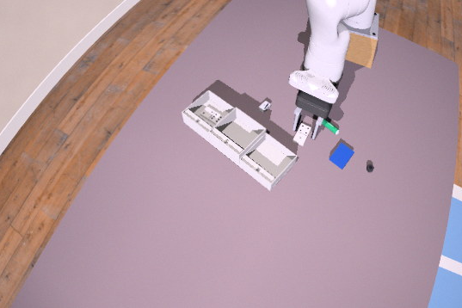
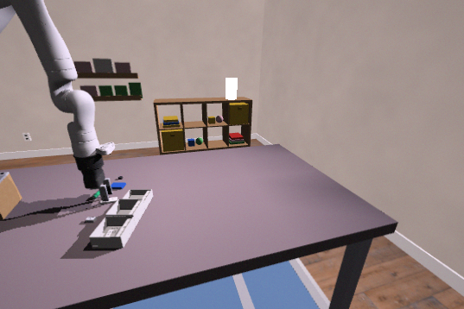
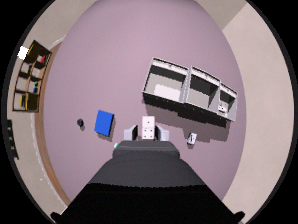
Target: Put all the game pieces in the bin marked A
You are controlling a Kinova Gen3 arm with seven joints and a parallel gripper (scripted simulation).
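Observation:
A white domino (image 1: pixel 301 138) (image 2: pixel 111 199) (image 3: pixel 148 121) with black dots lies flat on the table. My gripper (image 1: pixel 305 133) (image 2: pixel 107 196) (image 3: pixel 146 130) is open and low, pointing down, with its fingers on either side of the domino's near part. In the wrist view gaps show between the domino and both fingers. Three white bins stand joined in a row; their letters are too small to read. The end bin (image 1: pixel 190 119) (image 2: pixel 106 242) farthest from the domino holds white pieces with black dots. The middle bin (image 1: pixel 228 145) and the bin (image 1: pixel 256 170) nearest the domino hold no pieces that I can see.
A green cylinder (image 1: pixel 330 127) (image 2: pixel 98 195) lies close beside one finger. A blue block (image 1: pixel 341 156) (image 2: pixel 118 186) (image 3: pixel 104 123) and a small dark object (image 1: pixel 370 166) (image 2: pixel 120 177) (image 3: pixel 80 122) lie beyond it. A small white object (image 1: pixel 265 105) (image 2: pixel 90 219) (image 3: pixel 192 138) lies behind the bins.

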